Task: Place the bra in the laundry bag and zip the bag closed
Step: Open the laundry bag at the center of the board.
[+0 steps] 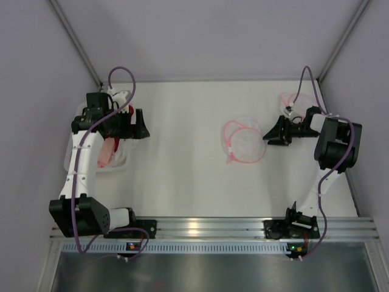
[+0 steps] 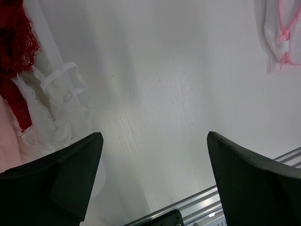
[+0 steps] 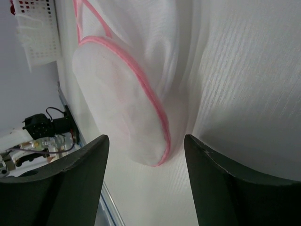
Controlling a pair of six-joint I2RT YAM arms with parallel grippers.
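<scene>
Top external view: we judge nothing done yet. The red lace bra (image 2: 14, 42) lies in the white perforated basket (image 1: 121, 163) at the left wall (image 1: 36, 91). The pink-trimmed white mesh laundry bag (image 1: 244, 143) lies mid-table, apparently unfilled. The left gripper (image 1: 143, 125), jaws wide, and the right gripper (image 1: 272, 134), jaws parted beside the bag, hold nothing. White table (image 1: 182, 176) and the bag lie between them.

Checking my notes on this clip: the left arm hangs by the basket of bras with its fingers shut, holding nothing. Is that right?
Not quite. The left gripper has its fingers wide open, not shut, as the left wrist view shows. The rest stands: it hangs by the basket of bras and holds nothing.
</scene>
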